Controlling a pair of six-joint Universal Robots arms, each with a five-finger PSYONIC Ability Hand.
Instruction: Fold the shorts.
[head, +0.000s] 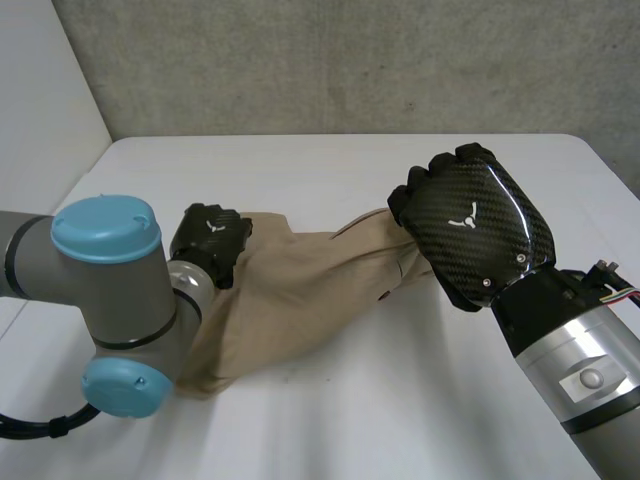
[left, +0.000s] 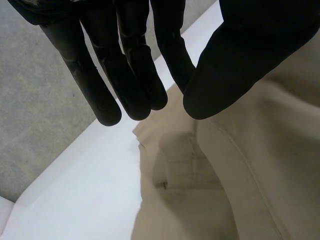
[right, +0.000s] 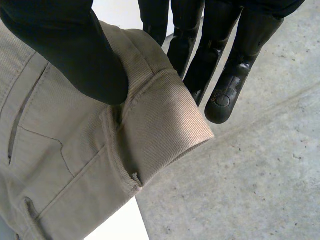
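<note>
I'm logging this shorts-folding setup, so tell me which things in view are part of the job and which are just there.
Part of the job: tan shorts, pinched by the left robot hand and the right robot hand.
Just there: white table, grey concrete wall.

Head cam high at rear, looks down on table (head: 330, 420); wrist cams v. close; all share shorts (head: 300, 280).
</note>
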